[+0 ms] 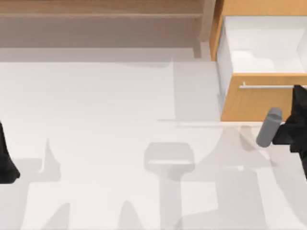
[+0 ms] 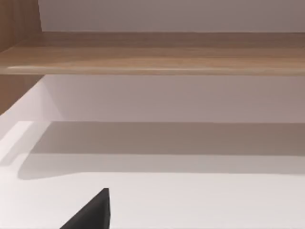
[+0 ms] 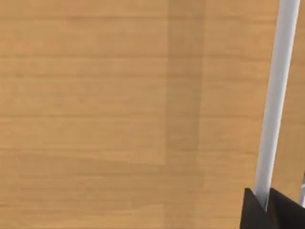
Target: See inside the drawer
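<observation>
The drawer (image 1: 254,103) stands pulled out at the table's far right, its orange-tan front toward me and its white inner floor (image 1: 264,48) showing bare behind it. A thin silver bar handle (image 1: 266,86) runs across the front. My right gripper (image 1: 300,93) sits at the handle's right end. In the right wrist view the handle (image 3: 276,95) passes between the black fingertips (image 3: 252,212) of the right gripper (image 3: 263,206), which is shut on it against the wooden front (image 3: 119,109). My left gripper (image 1: 5,165) is parked at the table's left edge.
A duller brown open shelf unit (image 1: 100,14) runs along the back left, next to the drawer's cabinet; it also appears as a shelf board (image 2: 152,55) in the left wrist view. The white tabletop (image 1: 120,143) spreads in front, crossed by arm shadows.
</observation>
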You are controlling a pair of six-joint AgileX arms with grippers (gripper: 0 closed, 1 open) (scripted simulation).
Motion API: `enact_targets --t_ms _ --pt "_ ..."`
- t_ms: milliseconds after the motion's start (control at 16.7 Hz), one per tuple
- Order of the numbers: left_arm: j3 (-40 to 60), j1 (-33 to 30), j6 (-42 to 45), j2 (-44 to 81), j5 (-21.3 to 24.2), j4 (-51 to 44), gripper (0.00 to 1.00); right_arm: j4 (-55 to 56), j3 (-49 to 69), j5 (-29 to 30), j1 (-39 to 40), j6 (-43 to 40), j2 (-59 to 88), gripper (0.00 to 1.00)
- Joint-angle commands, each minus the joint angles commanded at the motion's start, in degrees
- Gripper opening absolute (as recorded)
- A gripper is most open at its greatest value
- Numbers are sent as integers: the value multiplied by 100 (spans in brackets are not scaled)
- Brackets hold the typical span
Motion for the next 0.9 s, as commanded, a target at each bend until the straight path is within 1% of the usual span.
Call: enact_targets --t_ms 540,600,900 --pt "0 0 0 0 0 0 100 0 0 0 0 0 0 98" --pt "0 0 0 0 0 0 100 0 0 0 0 0 0 100" --pt "0 0 0 0 0 0 100 0 0 0 0 0 0 100"
